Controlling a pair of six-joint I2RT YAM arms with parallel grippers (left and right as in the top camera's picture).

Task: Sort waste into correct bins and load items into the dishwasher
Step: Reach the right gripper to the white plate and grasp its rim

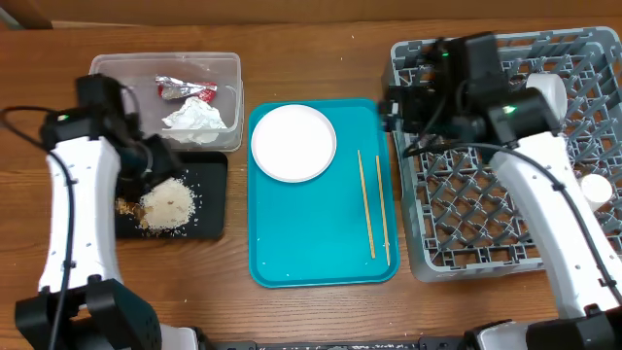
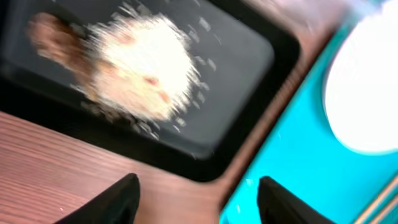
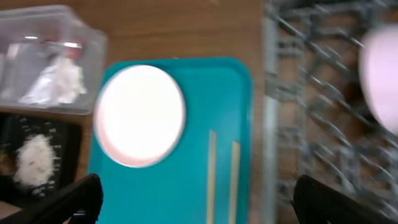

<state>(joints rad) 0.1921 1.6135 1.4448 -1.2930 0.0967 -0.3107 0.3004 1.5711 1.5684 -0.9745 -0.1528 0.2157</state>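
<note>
A pale round plate [image 1: 293, 143] and a pair of wooden chopsticks [image 1: 373, 204] lie on the teal tray [image 1: 311, 243]. The clear tub [image 1: 225, 68] holds the red-and-silver wrapper [image 1: 185, 89] and the white napkin [image 1: 199, 119]. The black tray [image 1: 210, 199] holds rice crumbs [image 1: 167, 202] and a brown lump [image 1: 126, 206]. The grey rack [image 1: 466, 194] holds a pale dish [image 1: 546, 89] and a white cup [image 1: 595, 189]. My left gripper [image 2: 198, 199] is open and empty near the black tray's edge. My right gripper [image 3: 194, 199] is open and empty, above the teal tray's right side.
The wooden table [image 1: 321, 58] shows between tub, trays and rack. The rack fills the right side; the tub and black tray fill the left. The plate [image 3: 140, 115] and chopsticks [image 3: 222, 180] show blurred in the right wrist view.
</note>
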